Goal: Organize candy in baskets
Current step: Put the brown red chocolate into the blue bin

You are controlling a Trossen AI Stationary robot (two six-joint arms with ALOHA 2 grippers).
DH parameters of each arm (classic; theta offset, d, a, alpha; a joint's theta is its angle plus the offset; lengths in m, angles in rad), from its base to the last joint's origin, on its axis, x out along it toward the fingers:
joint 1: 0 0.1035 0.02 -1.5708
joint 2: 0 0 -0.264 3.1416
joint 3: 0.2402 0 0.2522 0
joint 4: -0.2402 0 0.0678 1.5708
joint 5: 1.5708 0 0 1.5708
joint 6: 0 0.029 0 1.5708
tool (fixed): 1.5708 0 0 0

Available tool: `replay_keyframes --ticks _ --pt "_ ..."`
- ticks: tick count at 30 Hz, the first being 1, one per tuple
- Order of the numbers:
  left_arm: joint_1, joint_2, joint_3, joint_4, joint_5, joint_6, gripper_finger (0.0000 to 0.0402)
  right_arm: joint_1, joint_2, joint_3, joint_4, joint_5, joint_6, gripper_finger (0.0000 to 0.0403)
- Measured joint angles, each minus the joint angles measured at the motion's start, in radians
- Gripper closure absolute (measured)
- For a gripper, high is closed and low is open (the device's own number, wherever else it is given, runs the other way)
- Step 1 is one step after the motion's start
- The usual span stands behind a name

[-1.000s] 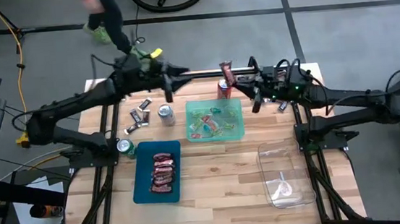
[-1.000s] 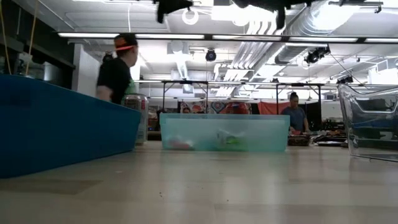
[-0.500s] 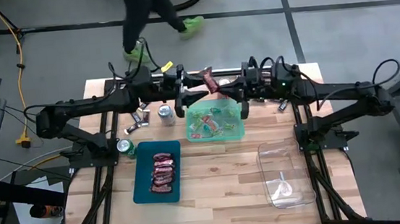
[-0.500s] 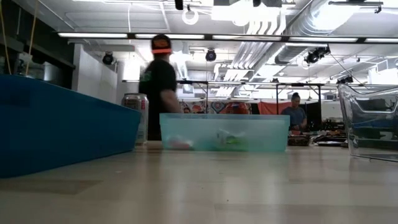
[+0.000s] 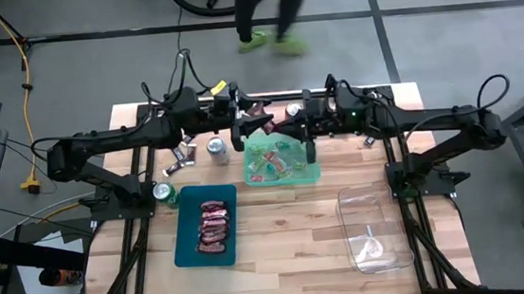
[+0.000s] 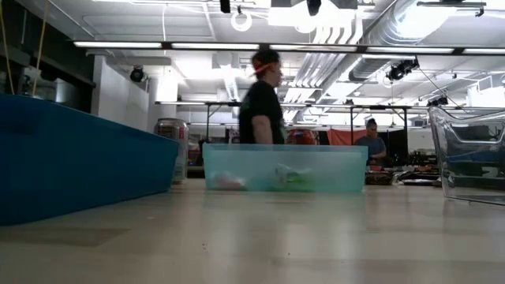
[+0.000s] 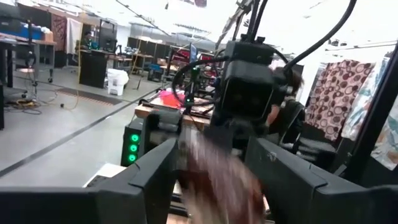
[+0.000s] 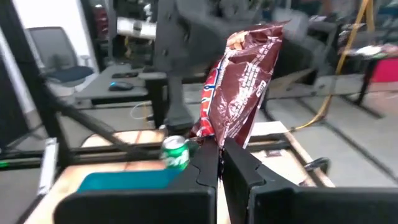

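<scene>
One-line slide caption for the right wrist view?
Right gripper shut on a dark red candy wrapper, held upright opposite the left arm, with a green can and teal basket below.

A dark red candy bar (image 8: 239, 87) stands upright, above the light green basket (image 5: 282, 159) of mixed candies.

We see a wooden table (image 5: 290, 244) carrying three soda cans: a silver can (image 5: 216, 149) near its far edge, a green can (image 5: 164, 192) nearer the table's left side, and a red can (image 5: 291, 111) at the far edge. Beyond the table, a person (image 5: 269, 8) in bright green shoes walks across the grey floor. A yellow cable (image 5: 19, 64) runs along the floor, left of the table.
</scene>
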Motion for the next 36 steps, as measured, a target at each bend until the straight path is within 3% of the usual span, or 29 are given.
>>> replay_keyframes --ticks 5,13,16,21,25,28,33,36 --pt "0.010 0.000 0.000 -0.004 -0.001 0.000 0.0223 0.000 -0.035 0.001 0.003 0.099 -0.037 0.0403" --pt "0.010 0.000 0.000 -0.004 -0.001 0.009 0.0243 0.000 -0.038 0.001 -0.028 0.103 -0.037 0.0403" --pt "0.010 -0.001 0.000 -0.002 -0.001 0.003 0.0278 0.000 -0.038 0.001 -0.027 0.105 -0.025 0.0403" --pt "0.017 -0.001 0.000 -0.010 0.002 0.002 0.0378 0.000 -0.038 0.001 -0.028 0.133 -0.011 0.0391" --pt "0.043 -0.004 0.000 -0.053 0.019 0.001 0.0379 0.001 -0.055 0.001 -0.051 0.187 -0.010 0.0342" --pt "0.072 -0.029 0.000 -0.131 0.019 0.029 0.0384 0.000 -0.096 0.001 -0.090 0.293 -0.016 0.0285" --pt "0.123 -0.127 0.000 -0.380 0.007 0.069 0.0394 0.000 -0.186 0.001 -0.175 0.502 -0.068 0.0190" --pt "0.126 -0.192 0.000 -0.612 -0.023 0.070 0.0394 -0.008 -0.227 0.001 -0.218 0.548 -0.061 0.0153"
